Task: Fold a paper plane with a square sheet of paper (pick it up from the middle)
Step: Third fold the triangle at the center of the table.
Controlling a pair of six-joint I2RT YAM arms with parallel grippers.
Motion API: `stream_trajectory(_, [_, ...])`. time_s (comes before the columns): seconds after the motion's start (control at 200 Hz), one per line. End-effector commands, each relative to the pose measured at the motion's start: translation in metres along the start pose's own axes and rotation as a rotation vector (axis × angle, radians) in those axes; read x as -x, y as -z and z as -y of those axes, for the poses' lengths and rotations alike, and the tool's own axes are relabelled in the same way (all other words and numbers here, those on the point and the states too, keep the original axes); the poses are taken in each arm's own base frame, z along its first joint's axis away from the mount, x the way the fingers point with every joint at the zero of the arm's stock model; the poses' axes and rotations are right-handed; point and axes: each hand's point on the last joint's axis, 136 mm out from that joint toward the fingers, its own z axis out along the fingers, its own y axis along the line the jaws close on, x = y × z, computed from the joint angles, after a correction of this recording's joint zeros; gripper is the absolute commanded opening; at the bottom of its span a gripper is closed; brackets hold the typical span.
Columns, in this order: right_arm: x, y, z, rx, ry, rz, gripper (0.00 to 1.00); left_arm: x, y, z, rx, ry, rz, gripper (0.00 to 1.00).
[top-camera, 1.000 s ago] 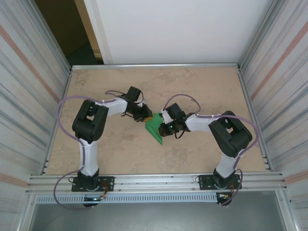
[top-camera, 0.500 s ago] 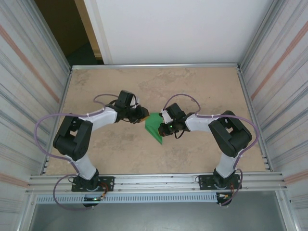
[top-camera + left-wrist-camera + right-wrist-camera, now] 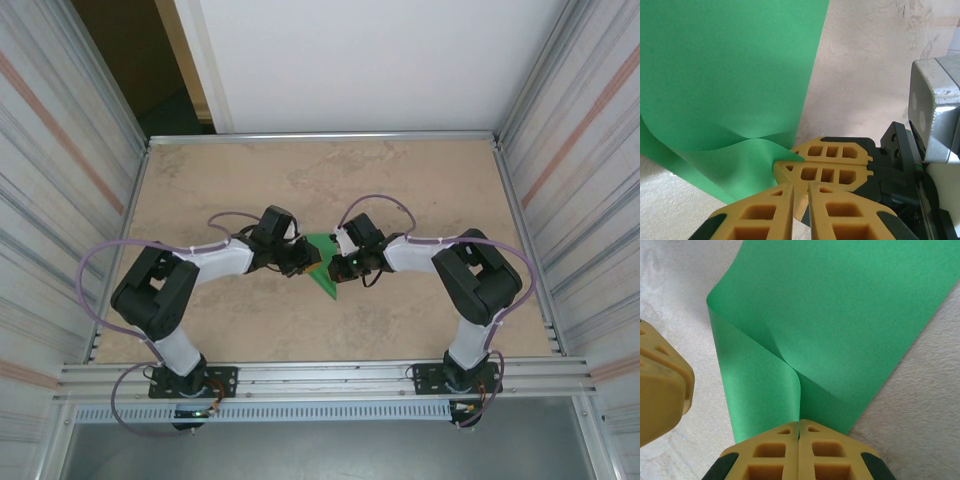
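The square sheet of paper (image 3: 326, 274) is bright green and lies partly folded at the middle of the table, one flap curling up. My right gripper (image 3: 799, 423) is shut on the paper's (image 3: 840, 315) right edge, pinching the raised fold. In the left wrist view the right gripper (image 3: 790, 160) holds a green corner between its closed yellow pads. My left gripper (image 3: 801, 188) sits just in front of it, beside the paper (image 3: 730, 75). Its jaws stand a narrow gap apart with nothing between them. From above, the left gripper (image 3: 303, 262) and the right gripper (image 3: 344, 263) face each other across the sheet.
The beige table (image 3: 420, 190) is ringed by a metal rail (image 3: 320, 137) and corrugated side walls. One yellow finger (image 3: 660, 385) of the left gripper shows at the left edge of the right wrist view, close to the paper.
The left arm swung away to the left, then came back right and nearer, up against the paper's left side. Its jaws stayed about as far apart. The right gripper and paper stayed put.
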Motion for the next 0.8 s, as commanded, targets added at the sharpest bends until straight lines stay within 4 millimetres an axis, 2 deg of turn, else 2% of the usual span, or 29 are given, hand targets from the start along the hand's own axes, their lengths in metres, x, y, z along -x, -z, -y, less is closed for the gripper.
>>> stream_trajectory(0.0, [-0.004,-0.004,0.008,-0.024,-0.044,-0.028,0.01,-0.003,-0.006,-0.008,0.012,0.023,-0.008,0.17])
stream_trajectory(0.215, [-0.004,-0.005,0.009,-0.026,-0.047,-0.033,0.01,-0.007,-0.014,-0.012,0.026,0.031,-0.04,0.17])
stream_trajectory(0.797, [-0.007,-0.007,0.011,-0.03,-0.053,-0.04,0.01,-0.012,-0.017,-0.036,0.104,0.07,-0.038,0.17])
